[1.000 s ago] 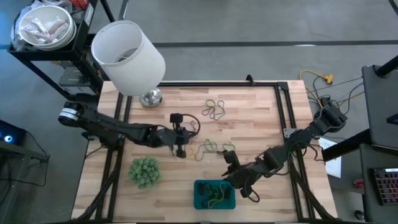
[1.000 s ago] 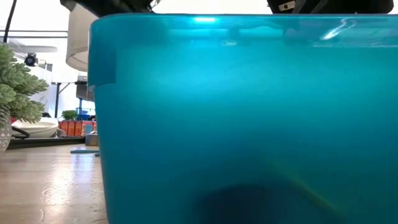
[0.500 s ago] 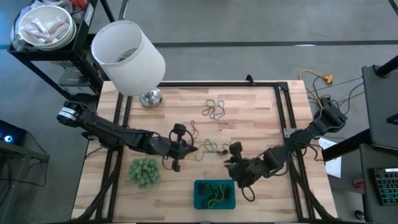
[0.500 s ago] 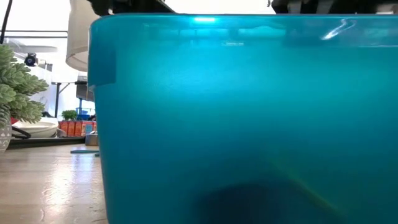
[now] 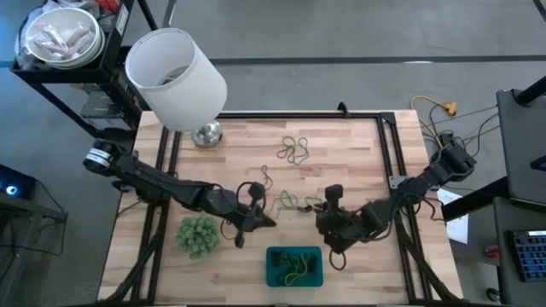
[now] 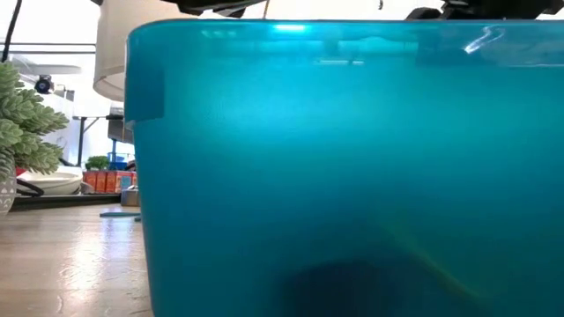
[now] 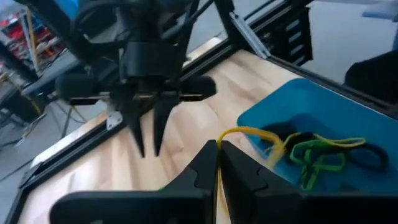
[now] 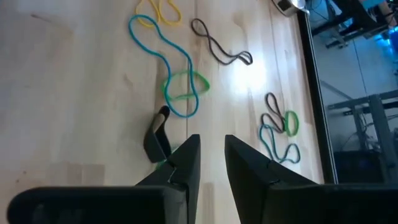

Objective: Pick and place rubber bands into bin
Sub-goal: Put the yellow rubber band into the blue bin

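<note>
Pinches a yellow rubber band (image 7: 249, 132) in the clenched left gripper (image 7: 217, 146), just short of the teal bin (image 7: 292, 106) with green, yellow and black bands (image 7: 317, 155) already inside. Hovers with the right gripper (image 8: 211, 140), fingers slightly parted and empty, over loose rubber bands (image 8: 180, 87) on the wooden table (image 8: 74, 93).

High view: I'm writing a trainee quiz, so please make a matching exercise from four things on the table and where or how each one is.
Things:
1. bin
2. fuzzy green ball
3. white lampshade
4. left gripper

States:
A. at the table's back left corner
B. shut on a yellow rubber band
C. has rubber bands lying in it
D. on the table, left of the bin

Pairs: 1-C, 2-D, 3-A, 4-B
</note>
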Available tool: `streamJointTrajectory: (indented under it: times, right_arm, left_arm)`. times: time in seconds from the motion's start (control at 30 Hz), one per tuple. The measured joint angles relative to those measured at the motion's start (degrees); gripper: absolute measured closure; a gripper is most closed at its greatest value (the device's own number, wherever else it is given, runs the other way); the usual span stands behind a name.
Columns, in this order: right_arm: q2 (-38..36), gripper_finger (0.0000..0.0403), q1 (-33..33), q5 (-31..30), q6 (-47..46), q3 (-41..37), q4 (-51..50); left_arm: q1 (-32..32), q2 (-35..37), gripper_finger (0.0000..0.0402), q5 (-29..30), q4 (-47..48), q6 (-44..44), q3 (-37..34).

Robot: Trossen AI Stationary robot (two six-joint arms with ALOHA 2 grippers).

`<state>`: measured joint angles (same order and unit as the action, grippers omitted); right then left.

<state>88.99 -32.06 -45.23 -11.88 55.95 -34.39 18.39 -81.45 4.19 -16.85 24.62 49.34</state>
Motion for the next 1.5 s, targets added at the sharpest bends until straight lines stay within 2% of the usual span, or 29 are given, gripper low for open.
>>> streamJointTrajectory:
  times: [0.17,0.37,0.57,0.87,1.07,1.5]
  right_arm:
    - [0.0,0.0335,0.8,-0.3,-0.2,-0.6,-0.7]
    - [0.0,0.0335,1.9,-4.4,-1.2,-2.6,-1.9]
    - [0.0,0.0335,3.1,-4.5,-3.0,-3.4,-2.8]
    - [-0.1,0.0335,3.1,-4.5,-3.1,-3.5,-3.1]
    - [-0.1,0.0335,3.1,-4.5,-3.1,-3.5,-3.2]
    - [-0.1,0.0335,3.1,-4.5,-3.6,-3.6,-3.1]
  left_arm:
    - [0.0,-2.0,0.0402,-3.9,-2.2,0.1,1.0]
    - [0.0,-6.0,0.0402,-9.9,-2.6,0.4,4.0]
    - [0.0,-12.2,0.0401,-13.3,-2.3,0.4,8.0]
    - [0.0,-21.8,0.0401,-23.2,-1.5,1.8,14.9]
    - [-0.2,-24.4,0.0402,-23.5,4.8,1.8,18.4]
    - [-0.1,-24.2,0.0394,-23.6,5.9,1.6,18.5]
